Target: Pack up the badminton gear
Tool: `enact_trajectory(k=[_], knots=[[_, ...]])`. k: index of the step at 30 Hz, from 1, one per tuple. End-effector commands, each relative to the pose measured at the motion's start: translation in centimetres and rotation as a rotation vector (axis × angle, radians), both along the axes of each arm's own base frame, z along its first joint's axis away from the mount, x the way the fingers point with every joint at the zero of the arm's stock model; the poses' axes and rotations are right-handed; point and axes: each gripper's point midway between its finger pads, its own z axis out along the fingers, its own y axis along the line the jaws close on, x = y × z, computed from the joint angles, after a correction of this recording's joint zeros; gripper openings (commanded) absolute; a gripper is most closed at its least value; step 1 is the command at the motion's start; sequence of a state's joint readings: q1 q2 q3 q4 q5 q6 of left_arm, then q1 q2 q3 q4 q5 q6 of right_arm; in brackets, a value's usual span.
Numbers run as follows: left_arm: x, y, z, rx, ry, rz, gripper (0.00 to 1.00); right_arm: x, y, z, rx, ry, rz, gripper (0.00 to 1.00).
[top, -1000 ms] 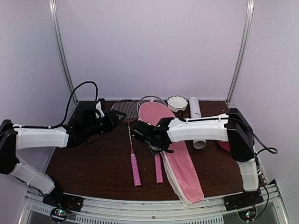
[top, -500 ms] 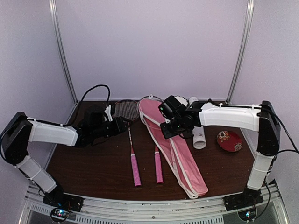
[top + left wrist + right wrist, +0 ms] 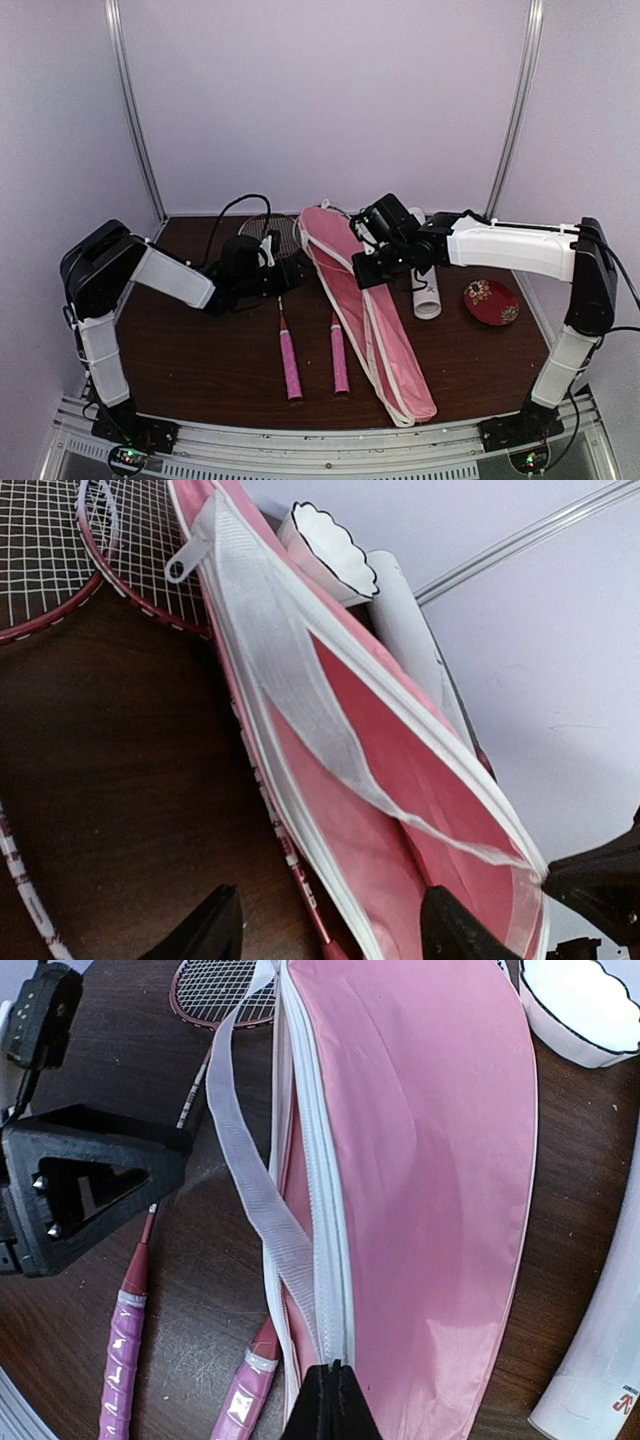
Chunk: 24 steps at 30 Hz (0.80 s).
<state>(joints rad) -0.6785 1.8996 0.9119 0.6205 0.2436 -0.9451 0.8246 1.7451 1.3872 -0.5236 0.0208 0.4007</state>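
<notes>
Top view - pink cover (image 3: 385,345) laid lengthwise on table (image 3: 190,350), far end raised. Rackets (image 3: 290,365) just left of cover, tube (image 3: 427,292) right of it.

Left wrist - left gripper (image 3: 330,930) spread, nothing held, cover's open mouth beyond its tips.

Right wrist - right gripper (image 3: 330,1400) pressed together, cover's zipper edge pinched.

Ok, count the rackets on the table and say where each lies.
2. The first racket lies left of centre, handle toward the arms. The second racket lies just right of it, its head partly under the pink cover. More could be hidden inside the cover.
</notes>
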Motion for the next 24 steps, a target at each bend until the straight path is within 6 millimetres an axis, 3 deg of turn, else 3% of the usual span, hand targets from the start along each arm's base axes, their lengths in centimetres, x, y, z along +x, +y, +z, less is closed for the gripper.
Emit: enact_trajectory(k=[1, 5, 10, 16, 24], knots=[[2.2, -1.8, 3.1, -0.141, -0.084, 0.018, 0.68, -0.1, 0.4, 1.7, 0.069, -0.019, 0.013, 0.0], [3.4, -2.5, 1.9, -0.128, -0.063, 0.036, 0.71, -0.4, 0.9, 1.2, 0.089, 0.0, 0.03, 0.0], [4.5, -3.0, 0.1, -0.11, -0.031, 0.057, 0.64, -0.6, 1.4, 0.9, 0.107, 0.011, 0.044, 0.0], [5.2, -3.4, -1.3, -0.134, 0.007, 0.077, 0.43, -0.7, 1.6, -0.3, 0.096, 0.036, 0.058, 0.0], [4.8, -3.0, -2.2, -0.116, 0.026, 0.08, 0.01, -0.8, 0.8, -3.7, 0.02, 0.071, 0.036, 0.0]])
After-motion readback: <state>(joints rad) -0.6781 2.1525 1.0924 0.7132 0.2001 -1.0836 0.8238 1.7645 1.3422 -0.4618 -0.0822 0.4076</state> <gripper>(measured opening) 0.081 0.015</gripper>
